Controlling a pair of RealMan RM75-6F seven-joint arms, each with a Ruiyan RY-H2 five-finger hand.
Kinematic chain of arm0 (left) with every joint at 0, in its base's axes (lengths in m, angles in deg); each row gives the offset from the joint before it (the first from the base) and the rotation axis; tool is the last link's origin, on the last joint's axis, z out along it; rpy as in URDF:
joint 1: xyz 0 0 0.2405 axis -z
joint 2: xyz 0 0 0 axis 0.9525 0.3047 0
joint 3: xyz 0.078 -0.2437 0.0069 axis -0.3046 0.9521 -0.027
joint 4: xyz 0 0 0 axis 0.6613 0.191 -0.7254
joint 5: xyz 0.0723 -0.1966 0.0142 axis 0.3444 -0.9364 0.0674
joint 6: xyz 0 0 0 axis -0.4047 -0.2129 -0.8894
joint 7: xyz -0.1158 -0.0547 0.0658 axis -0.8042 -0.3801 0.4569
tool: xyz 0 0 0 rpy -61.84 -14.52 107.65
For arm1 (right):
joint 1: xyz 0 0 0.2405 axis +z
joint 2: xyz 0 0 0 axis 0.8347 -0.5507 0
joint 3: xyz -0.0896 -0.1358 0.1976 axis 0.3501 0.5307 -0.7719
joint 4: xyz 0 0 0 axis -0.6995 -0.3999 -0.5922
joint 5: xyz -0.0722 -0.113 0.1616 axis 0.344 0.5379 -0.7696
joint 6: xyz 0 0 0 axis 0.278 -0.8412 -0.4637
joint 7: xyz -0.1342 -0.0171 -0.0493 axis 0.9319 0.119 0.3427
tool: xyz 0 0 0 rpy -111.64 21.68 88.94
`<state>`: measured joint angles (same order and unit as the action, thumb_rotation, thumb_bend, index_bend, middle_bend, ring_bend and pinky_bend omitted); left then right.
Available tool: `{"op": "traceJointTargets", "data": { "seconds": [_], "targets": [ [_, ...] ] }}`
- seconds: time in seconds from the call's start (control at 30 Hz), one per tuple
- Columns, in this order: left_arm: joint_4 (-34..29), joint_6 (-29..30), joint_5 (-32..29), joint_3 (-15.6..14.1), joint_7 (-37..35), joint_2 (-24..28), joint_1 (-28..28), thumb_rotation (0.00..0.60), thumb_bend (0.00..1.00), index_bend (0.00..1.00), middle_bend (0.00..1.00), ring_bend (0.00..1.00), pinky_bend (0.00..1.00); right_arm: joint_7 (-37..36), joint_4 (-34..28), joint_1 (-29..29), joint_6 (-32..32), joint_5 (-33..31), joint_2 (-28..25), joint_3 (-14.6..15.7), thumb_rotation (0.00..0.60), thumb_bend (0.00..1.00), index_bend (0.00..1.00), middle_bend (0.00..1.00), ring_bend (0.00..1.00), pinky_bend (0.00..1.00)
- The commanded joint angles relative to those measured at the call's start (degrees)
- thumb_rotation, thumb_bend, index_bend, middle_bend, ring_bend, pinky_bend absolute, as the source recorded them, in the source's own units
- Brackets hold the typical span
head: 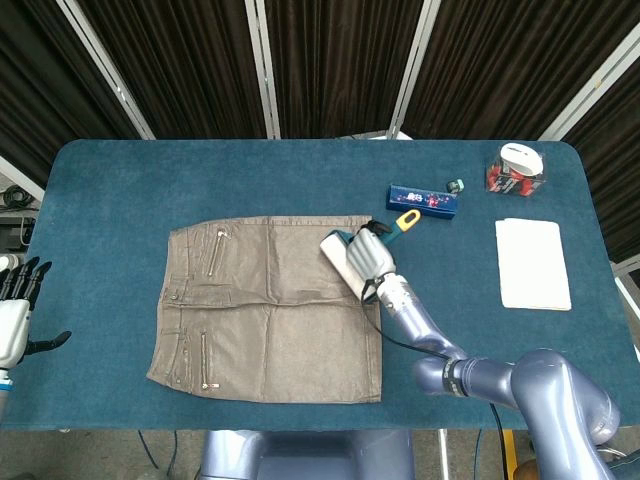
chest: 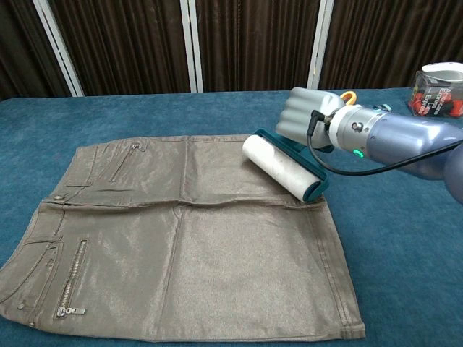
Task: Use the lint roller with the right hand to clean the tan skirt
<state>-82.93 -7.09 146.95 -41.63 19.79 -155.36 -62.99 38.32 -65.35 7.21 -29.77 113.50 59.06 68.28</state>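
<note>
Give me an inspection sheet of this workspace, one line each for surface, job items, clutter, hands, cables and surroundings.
Surface: blue table, cloth-covered.
Job's things: tan skirt spread flat on the table; lint roller near the skirt's far right edge, teal frame, white roll, in the right hand's grip.
Clutter: blue box, a small round object beside it, clear jar with a white lid, white cloth, all right of the skirt and apart from it.
Hands: right hand holds the roller's handle; left hand at the table's left edge, fingers apart, holding nothing.
Cables: black cable looping at the right wrist.
Surroundings: dark curtain with white poles behind the table.
</note>
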Motion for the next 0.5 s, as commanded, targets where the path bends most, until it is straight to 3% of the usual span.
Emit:
{"op": "traceJointTargets", "data": {
  "seconds": [0.03, 0.5],
  "targets": [
    [0.2, -0.1, -0.2, 0.1, -0.3, 0.1, 0.0, 0.600, 0.00, 0.00, 0.00, 0.00, 0.00, 2.6, -2.2, 0.8, 0.6, 0.0, 1.0, 0.1, 0.600, 0.76, 0.59, 0.63, 0.54, 0.55],
    [0.6, -0.4, -0.5, 0.1, -1.2, 0.3, 0.0, 0.600, 0.00, 0.00, 0.00, 0.00, 0.00, 8.0, -9.1, 3.3, 0.8, 2.1, 3.5, 1.2, 0.600, 0.76, 0.59, 0.63, 0.54, 0.55]
  ]
}}
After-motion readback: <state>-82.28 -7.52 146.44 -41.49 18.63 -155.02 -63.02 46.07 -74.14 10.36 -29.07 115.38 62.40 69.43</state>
